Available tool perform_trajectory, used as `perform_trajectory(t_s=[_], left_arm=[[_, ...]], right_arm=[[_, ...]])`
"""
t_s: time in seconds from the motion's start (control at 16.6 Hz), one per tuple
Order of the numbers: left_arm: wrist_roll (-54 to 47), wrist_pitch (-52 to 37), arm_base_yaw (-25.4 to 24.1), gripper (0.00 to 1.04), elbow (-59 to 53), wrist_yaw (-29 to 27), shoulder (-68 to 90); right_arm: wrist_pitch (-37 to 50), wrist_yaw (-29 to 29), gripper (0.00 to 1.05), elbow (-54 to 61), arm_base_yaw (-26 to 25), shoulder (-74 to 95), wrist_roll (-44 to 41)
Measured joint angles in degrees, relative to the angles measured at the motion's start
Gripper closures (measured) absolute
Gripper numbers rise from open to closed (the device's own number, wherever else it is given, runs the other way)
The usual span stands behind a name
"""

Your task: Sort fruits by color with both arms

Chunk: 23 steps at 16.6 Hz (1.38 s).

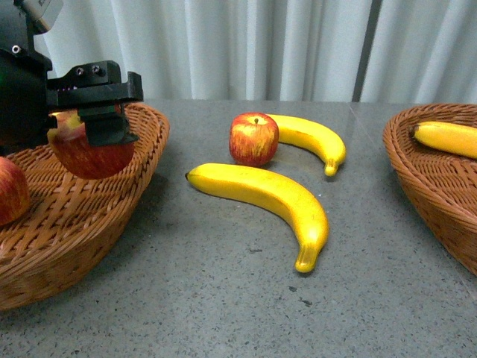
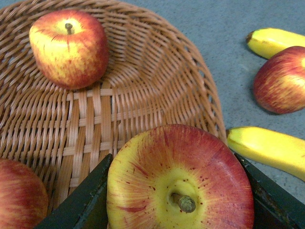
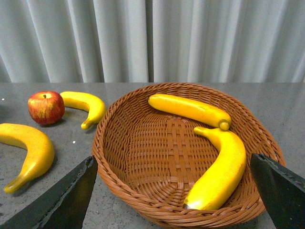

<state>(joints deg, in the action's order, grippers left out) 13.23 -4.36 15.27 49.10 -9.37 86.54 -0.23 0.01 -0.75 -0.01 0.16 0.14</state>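
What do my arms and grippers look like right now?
Left gripper: matte black, boxy, screw heads on top, a grey block above. Right gripper: only two flat, dark, wedge-shaped fingers show. No cables or markings visible.

My left fingers [image 2: 83, 202] are full with the gripped apple [image 2: 178, 179]. Below, the left basket [image 2: 143, 109] shows bare weave in its middle, a stem-up apple [image 2: 69, 47] and a second apple [image 2: 19, 200] toward its walls. My right fingers [image 3: 66, 195] stand wide apart over the right basket [image 3: 143, 157]; a straight banana [image 3: 190, 109] and a curved banana [image 3: 221, 169] take its far wall and one side, the rest bare. Between the baskets the near surface [image 1: 186, 298] lies open. Further back the long banana [image 1: 268, 198] lies across the way to the loose apple [image 1: 253, 139] and short banana [image 1: 313, 138], just beside each other.
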Motion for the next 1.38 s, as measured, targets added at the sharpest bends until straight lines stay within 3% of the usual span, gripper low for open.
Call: perform_trajectory(t_s=[0.12, 0.3, 0.42, 0.6, 0.84, 1.38], left_arm=[[2.9, 1.4, -0.6, 0.38, -0.3, -1.1, 0.5], [3.5, 1.8, 0.6, 0.05, -0.5, -1.1, -0.7], [2.4, -0.2, 4.1, 0.07, 0.7, 0.2, -2.9], [-10.7, -6.4, 9.0, 0.07, 9.5, 7.1, 1.7], [-25.0, -3.2, 6.2, 0.07, 22.8, 12.3, 18.7], [-29.8, 1.2, 4.5, 0.07, 38.8, 20.0, 35.7]], right_arm=[[0.0, 0.0, 0.07, 0.0, 0.0, 0.0, 0.0], [0.0, 0.0, 0.07, 0.0, 0.0, 0.0, 0.0], [0.0, 0.0, 0.07, 0.0, 0.0, 0.0, 0.0], [0.0, 0.0, 0.07, 0.0, 0.0, 0.0, 0.0], [0.0, 0.0, 0.07, 0.0, 0.0, 0.0, 0.0], [0.0, 0.0, 0.07, 0.0, 0.0, 0.0, 0.0]])
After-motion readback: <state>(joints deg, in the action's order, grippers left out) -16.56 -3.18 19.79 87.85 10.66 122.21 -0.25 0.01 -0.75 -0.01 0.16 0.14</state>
